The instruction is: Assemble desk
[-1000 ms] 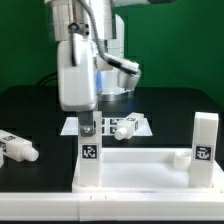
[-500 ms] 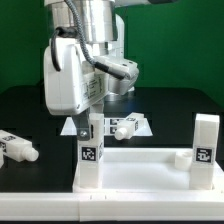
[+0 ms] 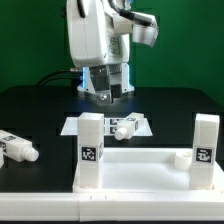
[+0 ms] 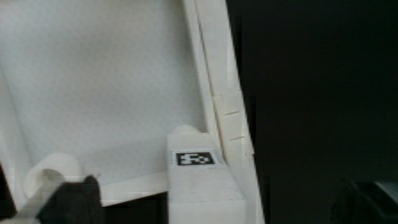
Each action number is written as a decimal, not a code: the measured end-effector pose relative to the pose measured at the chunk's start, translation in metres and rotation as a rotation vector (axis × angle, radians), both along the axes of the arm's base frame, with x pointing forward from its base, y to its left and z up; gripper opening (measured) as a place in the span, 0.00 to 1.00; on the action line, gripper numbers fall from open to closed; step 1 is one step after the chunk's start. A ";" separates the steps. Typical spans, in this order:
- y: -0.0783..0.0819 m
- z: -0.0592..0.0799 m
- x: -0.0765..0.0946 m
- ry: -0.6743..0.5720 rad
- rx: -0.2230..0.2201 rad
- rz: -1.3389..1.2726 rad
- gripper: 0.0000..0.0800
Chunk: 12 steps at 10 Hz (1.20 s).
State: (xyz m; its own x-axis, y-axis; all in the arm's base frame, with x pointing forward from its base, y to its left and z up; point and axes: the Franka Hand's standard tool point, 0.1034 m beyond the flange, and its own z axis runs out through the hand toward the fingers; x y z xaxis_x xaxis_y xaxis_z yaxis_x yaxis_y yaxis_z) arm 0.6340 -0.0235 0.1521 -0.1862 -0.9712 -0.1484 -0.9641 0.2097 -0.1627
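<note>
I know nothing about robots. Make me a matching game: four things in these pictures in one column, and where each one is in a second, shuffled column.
Things:
1 gripper
2 corner leg
3 nearer loose leg
4 farther loose leg

Places:
A lying on the marker board
B lying on the black table, at the exterior view's left
C standing upright on the desk panel
D up above the table, holding nothing

Pairs: 1-D, 2-C, 3-B, 4-A

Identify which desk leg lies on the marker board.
The lying leg seen between the upright legs; the other lying leg rests on the black table at the exterior view's left.
</note>
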 end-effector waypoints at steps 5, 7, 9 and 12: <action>0.024 -0.009 -0.021 0.024 0.006 0.031 0.81; 0.040 -0.036 -0.065 0.051 -0.009 0.020 0.81; 0.048 -0.041 -0.067 0.080 0.002 0.021 0.81; 0.049 -0.045 -0.069 0.078 -0.003 0.024 0.81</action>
State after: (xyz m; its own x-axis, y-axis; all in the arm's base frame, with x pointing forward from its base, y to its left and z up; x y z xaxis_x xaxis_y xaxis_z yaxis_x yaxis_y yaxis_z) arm 0.5652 0.0251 0.1068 -0.1737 -0.9760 -0.1314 -0.9786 0.1860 -0.0876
